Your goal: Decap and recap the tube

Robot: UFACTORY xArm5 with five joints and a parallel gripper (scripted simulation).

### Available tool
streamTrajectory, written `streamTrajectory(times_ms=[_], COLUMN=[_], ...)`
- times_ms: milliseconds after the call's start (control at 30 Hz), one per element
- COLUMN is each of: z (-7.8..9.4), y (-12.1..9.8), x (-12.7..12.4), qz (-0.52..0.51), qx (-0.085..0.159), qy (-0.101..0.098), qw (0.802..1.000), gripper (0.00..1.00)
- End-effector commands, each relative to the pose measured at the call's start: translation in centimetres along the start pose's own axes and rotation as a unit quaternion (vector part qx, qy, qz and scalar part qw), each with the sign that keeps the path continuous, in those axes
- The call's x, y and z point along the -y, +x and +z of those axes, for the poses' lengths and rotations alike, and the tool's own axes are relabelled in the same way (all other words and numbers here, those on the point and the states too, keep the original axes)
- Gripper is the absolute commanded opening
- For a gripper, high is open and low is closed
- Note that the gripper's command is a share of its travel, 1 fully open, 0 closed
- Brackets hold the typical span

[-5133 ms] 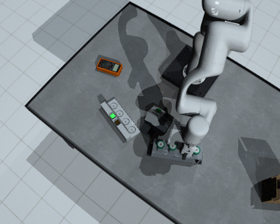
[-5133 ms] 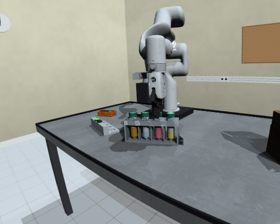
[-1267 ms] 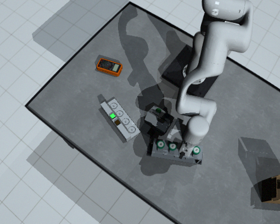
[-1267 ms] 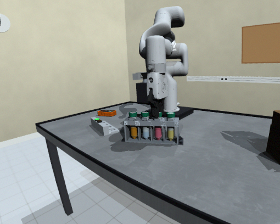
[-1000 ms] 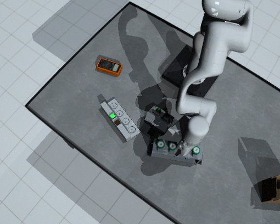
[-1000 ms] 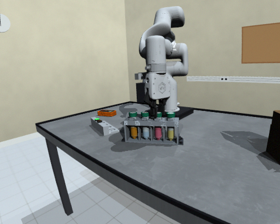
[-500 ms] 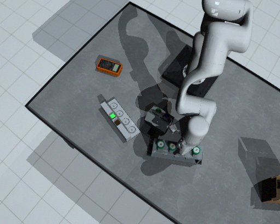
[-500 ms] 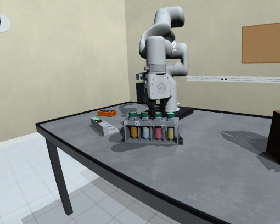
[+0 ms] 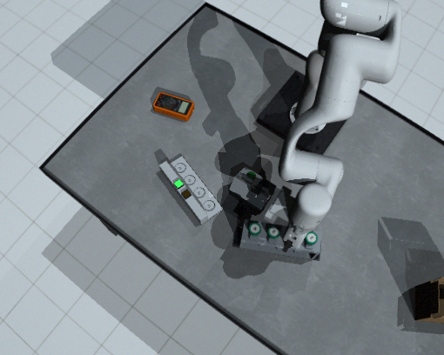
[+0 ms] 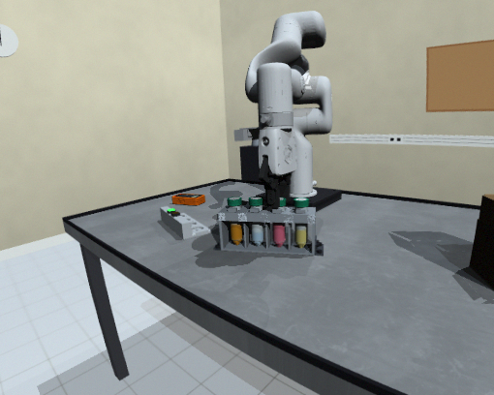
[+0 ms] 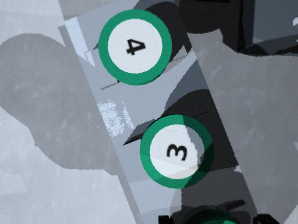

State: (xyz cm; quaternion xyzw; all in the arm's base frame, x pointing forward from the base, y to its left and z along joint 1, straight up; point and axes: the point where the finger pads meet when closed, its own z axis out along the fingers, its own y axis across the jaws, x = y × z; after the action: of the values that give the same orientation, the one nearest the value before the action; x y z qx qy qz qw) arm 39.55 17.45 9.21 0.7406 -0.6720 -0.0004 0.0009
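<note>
The decapping station stands in front of the arm with four green-rimmed caps on its tubes. The wrist view shows cap 4, cap 3 and the rim of the cap of tube 2 at the bottom edge. My gripper points straight down over tube 2, and in the exterior view my gripper has its fingers at that cap's height. The fingers stand slightly apart on either side of the cap, not clamped on it. The cap tray has its green lamp lit, and its nests look empty.
The key housing with the green key sits just behind the station. An orange multimeter lies at the far left of the table. A brown box stands at the right edge.
</note>
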Motion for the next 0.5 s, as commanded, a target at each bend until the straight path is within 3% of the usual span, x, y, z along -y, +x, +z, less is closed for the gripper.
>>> streamTrajectory(times_ms=[0, 233, 467], z=[-0.18, -0.18, -0.18], y=[-0.06, -0.06, -0.06], x=[0.18, 0.19, 0.19], qz=[-0.121, -0.287, -0.44], qx=[0.001, 0.0, 0.0], qy=[0.003, 0.003, 0.003], qw=[0.993, 0.958, 0.898], gripper=[0.46, 0.46, 0.46])
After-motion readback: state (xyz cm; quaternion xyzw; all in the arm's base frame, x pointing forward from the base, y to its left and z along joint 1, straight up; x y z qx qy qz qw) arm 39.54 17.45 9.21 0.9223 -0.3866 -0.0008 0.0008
